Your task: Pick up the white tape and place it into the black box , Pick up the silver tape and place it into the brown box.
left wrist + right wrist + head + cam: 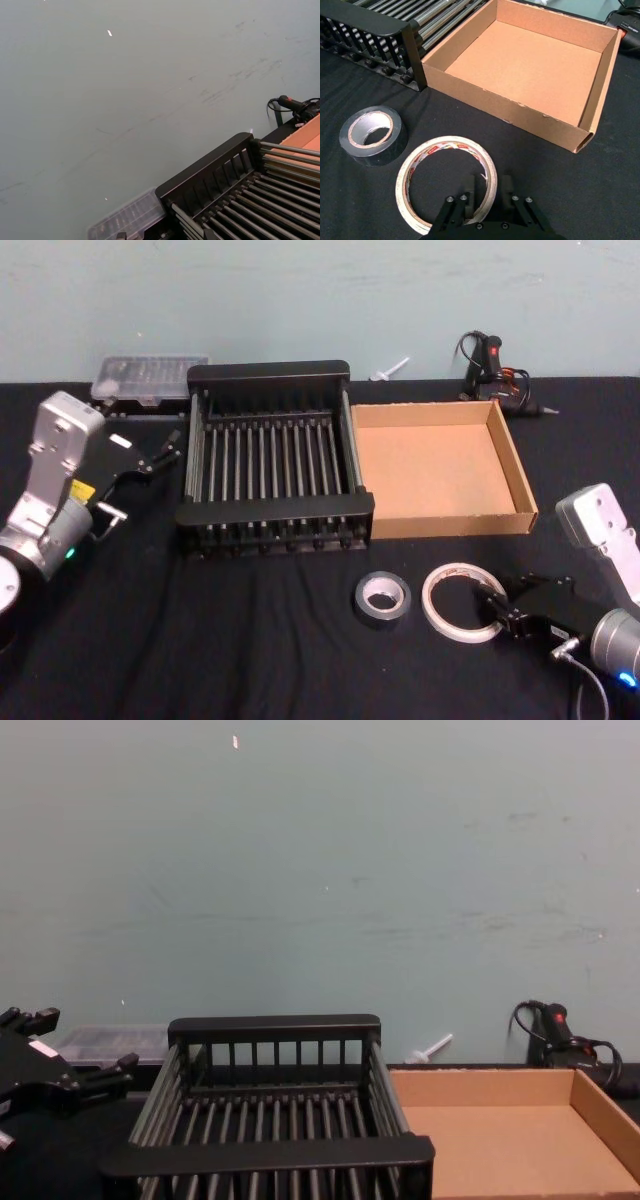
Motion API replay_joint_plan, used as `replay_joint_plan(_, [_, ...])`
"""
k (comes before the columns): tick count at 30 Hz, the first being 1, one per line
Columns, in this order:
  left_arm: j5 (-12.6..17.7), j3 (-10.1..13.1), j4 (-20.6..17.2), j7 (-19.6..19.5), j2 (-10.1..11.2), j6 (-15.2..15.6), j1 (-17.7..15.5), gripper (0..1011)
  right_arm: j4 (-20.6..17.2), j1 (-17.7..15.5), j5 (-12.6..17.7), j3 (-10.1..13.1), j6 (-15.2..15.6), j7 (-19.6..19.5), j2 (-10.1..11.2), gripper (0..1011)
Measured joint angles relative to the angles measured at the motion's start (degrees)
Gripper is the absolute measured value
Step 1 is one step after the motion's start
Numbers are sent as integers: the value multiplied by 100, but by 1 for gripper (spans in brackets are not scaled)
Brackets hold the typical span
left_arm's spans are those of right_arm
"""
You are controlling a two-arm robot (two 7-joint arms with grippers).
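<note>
Your right gripper straddles the white tape's wall, jaws parted and not yet closed, set to lift it toward the black box; left gripper idles open beside it.

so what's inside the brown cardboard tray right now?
Nothing: the shallow brown cardboard tray shows bare floor. The small silver-grey duct tape roll lies on the black cloth in front of it. The near wall hides a strip of floor.

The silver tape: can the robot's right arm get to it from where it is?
Probably yes. The silver tape lies in the open beside the white tape, where the right tool is, with nothing between them.
</note>
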Motion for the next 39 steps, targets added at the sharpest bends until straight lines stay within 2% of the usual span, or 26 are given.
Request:
replay_joint_plan(5, [0, 0, 0, 0, 0, 0, 0, 1001, 0, 0, 2, 0, 0, -3, 0, 222])
replay_joint_plan(6, [0, 0, 0, 0, 0, 0, 0, 1001, 0, 0, 3, 0, 0, -3, 0, 165])
replay_joint_plan(11, [0, 0, 0, 0, 0, 0, 0, 1001, 0, 0, 4, 0, -1, -2, 0, 93])
replay_joint_plan(20, [0, 0, 0, 0, 0, 0, 0, 1001, 1, -15, 3, 35, -5, 18, -26, 72])
replay_joint_plan(29, [0, 0, 0, 0, 0, 0, 0, 1002, -118, -90, 3, 230, -91, 106, -85, 71])
replay_joint_plan(39, [0, 0, 0, 0, 0, 0, 0, 1001, -337, -82, 2, 438, -236, 136, -60, 71])
